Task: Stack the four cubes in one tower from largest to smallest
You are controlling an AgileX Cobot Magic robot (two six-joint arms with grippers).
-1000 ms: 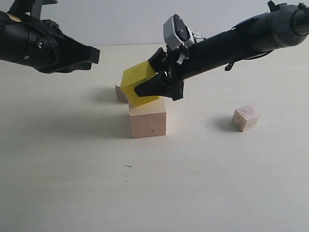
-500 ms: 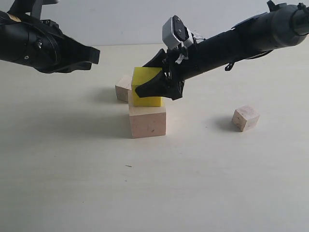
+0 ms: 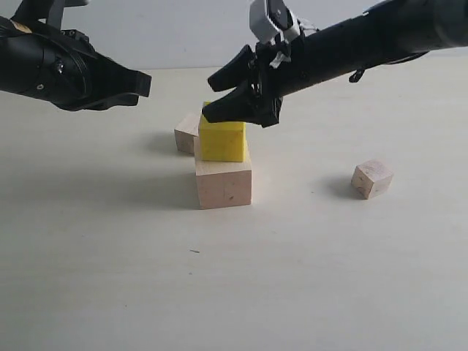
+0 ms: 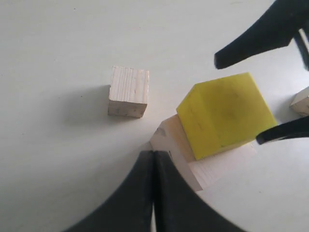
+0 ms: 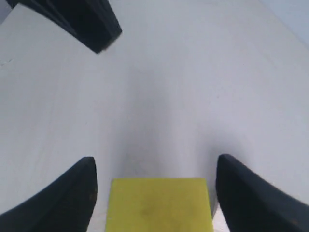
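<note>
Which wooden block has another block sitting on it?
The large pale wood cube: the bright yellow cube rests on it. Both small pale wood cubes carry nothing.

No text, label, brand, number or sign can be read in any view. Only plain colour is seen on the yellow cube [image 3: 221,140], and only bare grain on the large wood cube [image 3: 224,183], the small wood cube behind it [image 3: 187,132] and the small wood cube lying apart [image 3: 371,178].
</note>
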